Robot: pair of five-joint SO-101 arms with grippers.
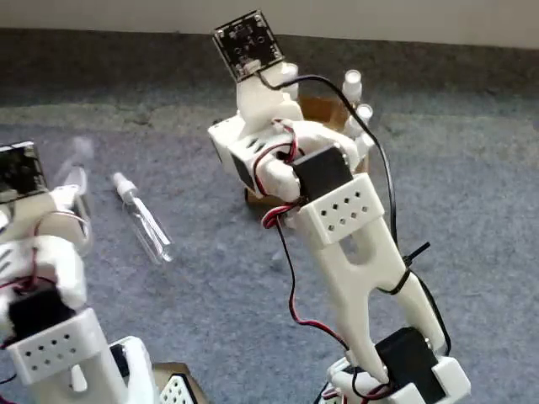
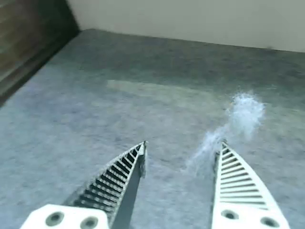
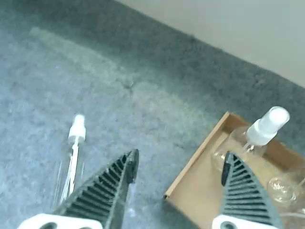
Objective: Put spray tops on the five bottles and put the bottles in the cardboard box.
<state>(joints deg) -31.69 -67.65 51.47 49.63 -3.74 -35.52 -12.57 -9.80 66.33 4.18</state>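
Observation:
A clear bottle (image 1: 146,220) with a white spray top lies on the grey carpet between the two arms; the right wrist view shows this bottle (image 3: 70,157) beside one finger. The cardboard box (image 3: 200,157) holds upright bottles with spray tops, one bottle (image 3: 255,136) near its corner. In the high view their white tops (image 1: 352,84) rise behind the right arm. My right gripper (image 3: 181,155) is open above the box's edge, holding nothing. My left gripper (image 2: 182,145) is open over the carpet, with a wispy white blur (image 2: 233,121) just past one fingertip.
Grey carpet covers the floor up to a pale wall (image 2: 190,19) at the back. The left arm (image 1: 50,252) stands at the lower left and the right arm (image 1: 354,244) crosses the middle, trailing black and red cables.

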